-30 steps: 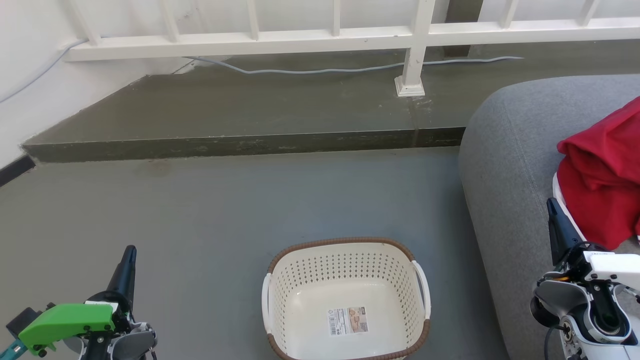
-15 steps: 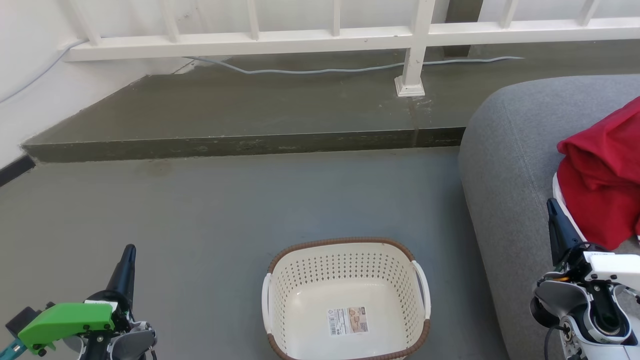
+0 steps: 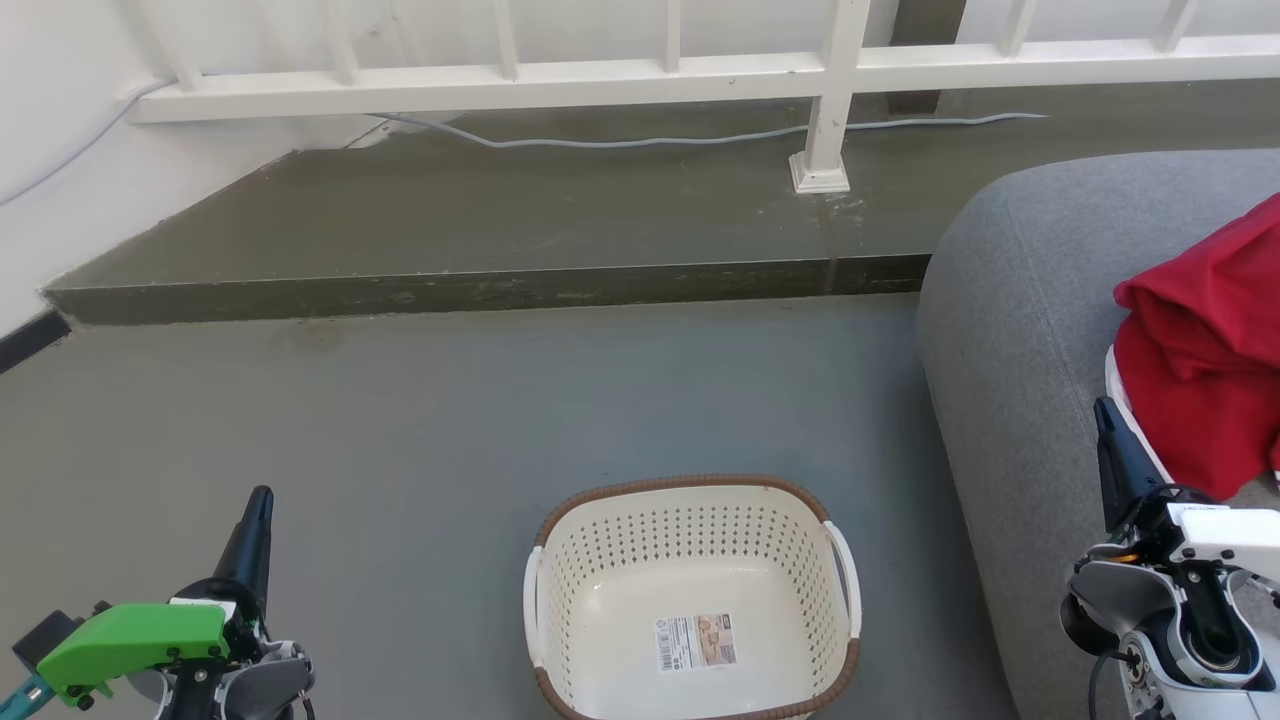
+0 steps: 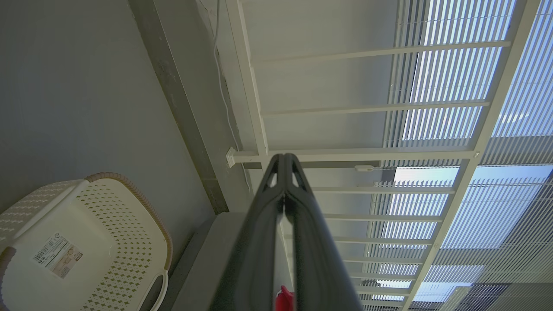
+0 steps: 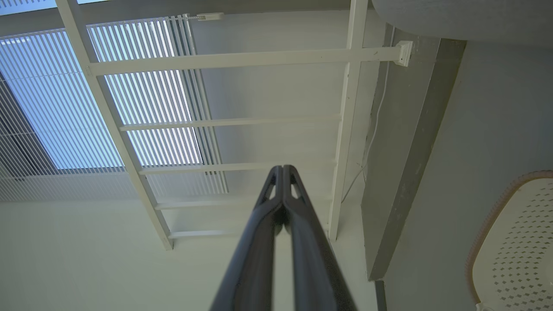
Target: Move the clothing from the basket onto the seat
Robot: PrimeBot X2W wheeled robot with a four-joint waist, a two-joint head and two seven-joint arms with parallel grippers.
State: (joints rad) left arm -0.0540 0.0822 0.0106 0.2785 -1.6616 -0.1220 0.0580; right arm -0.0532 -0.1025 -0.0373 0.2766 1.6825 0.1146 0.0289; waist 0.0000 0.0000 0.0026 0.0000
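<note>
The cream basket [image 3: 690, 530] with a brown rim stands on the floor at the bottom middle of the head view, with just a label sticker inside; it also shows in the left wrist view [image 4: 121, 216] and the right wrist view [image 5: 514, 246]. Red clothing [image 3: 1205, 350] lies heaped on the grey seat [image 3: 1010, 300] at the right; a sliver of red clothing [image 4: 284, 300] peeks between the fingers in the left wrist view. My left gripper [image 3: 260, 497] is shut at the lower left, holding nothing. My right gripper [image 3: 1101, 405] is shut by the seat's front, beside the clothing, holding nothing.
A raised concrete step [image 3: 480, 285] runs across the back, with a white railing [image 3: 640, 75] and its post foot [image 3: 820, 175] on it. A grey cable [image 3: 700, 138] lies along the step. A white wall [image 3: 60, 180] closes the left side.
</note>
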